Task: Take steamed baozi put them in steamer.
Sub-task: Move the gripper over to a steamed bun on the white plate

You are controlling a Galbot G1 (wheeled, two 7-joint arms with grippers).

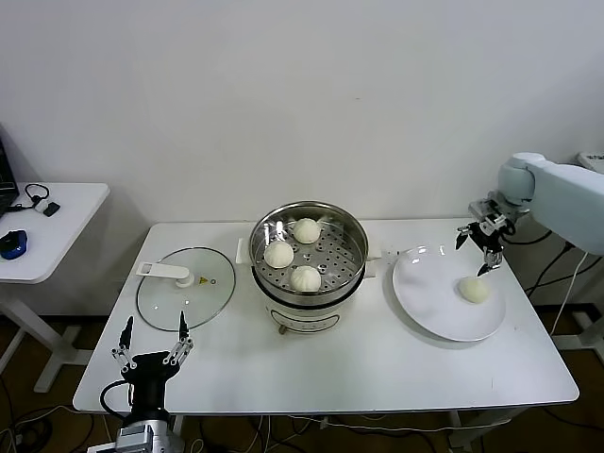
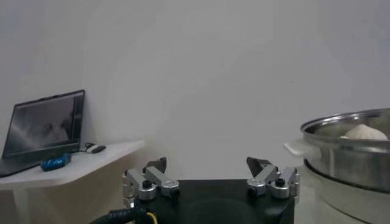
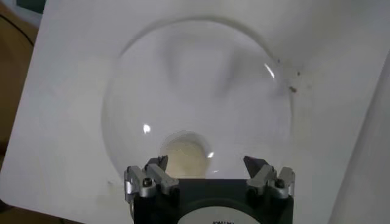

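The shiny steel steamer (image 1: 308, 257) stands mid-table with three cream-white baozi on its perforated tray: one at the back (image 1: 306, 229), one at the left (image 1: 278, 254), one at the front (image 1: 306, 277). Another baozi (image 1: 474, 290) lies on the white plate (image 1: 429, 300) to the right. My right gripper (image 1: 478, 247) hangs open just above and behind that bun; in the right wrist view the bun (image 3: 183, 157) sits below the open right gripper (image 3: 206, 162). My left gripper (image 1: 153, 337) is parked open at the table's front left corner; its own view shows the open left gripper (image 2: 207, 164) and the steamer's wall (image 2: 350, 161).
The glass lid (image 1: 185, 286) with a white handle lies flat left of the steamer. A white side table (image 1: 47, 226) at the far left carries a laptop (image 2: 44, 129) and a blue mouse (image 1: 12, 243). Cables hang beyond the table's right edge.
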